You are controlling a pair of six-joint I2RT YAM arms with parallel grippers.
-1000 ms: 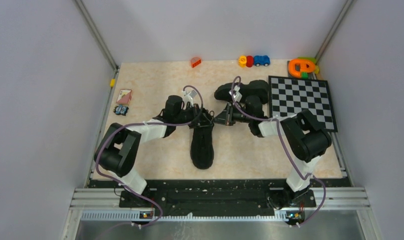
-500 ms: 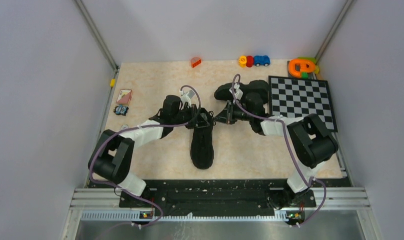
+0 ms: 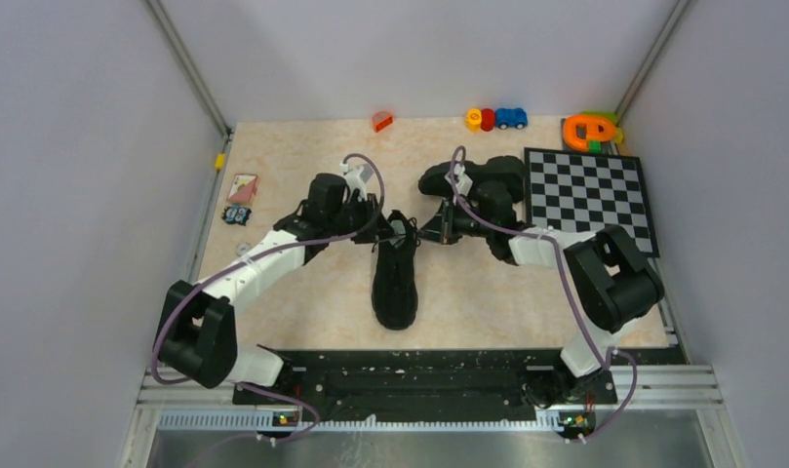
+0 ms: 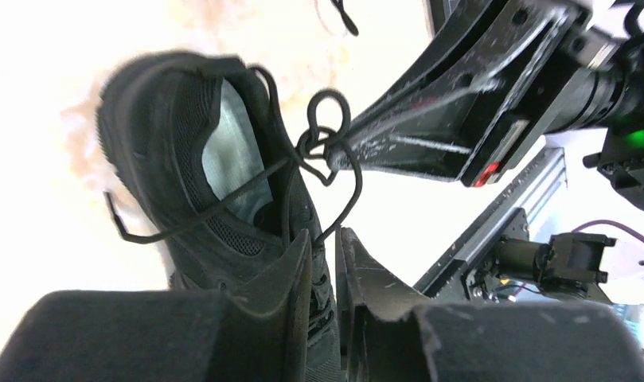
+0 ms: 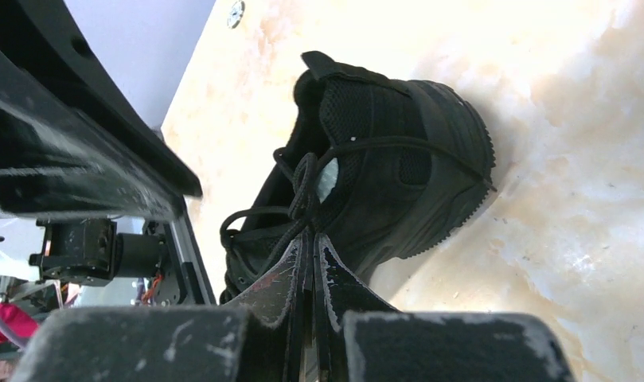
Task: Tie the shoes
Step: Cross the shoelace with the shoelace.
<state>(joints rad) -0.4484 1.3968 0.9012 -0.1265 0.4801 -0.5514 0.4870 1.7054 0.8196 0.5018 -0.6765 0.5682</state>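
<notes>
Left claw point(image 4: 325, 239) drawn leftward from shoe point(image 3: 395, 278), wrist shows right claw point(image 5: 312, 239) pinching lace point(image 5: 306, 179)

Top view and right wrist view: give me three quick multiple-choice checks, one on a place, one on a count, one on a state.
1. Where does the checkerboard lie on the table?
A. right side
B. left edge
C. under a shoe
2. How many black shoes are out?
A. one
B. two
C. three
3. The right gripper is:
A. wide open
B. shut on a lace
C. shut on a heel

Answers:
1 A, it fills the right side in the top view.
2 B, the centre shoe and the far shoe.
3 B, its fingers meet on the lace just below the knot.
</notes>
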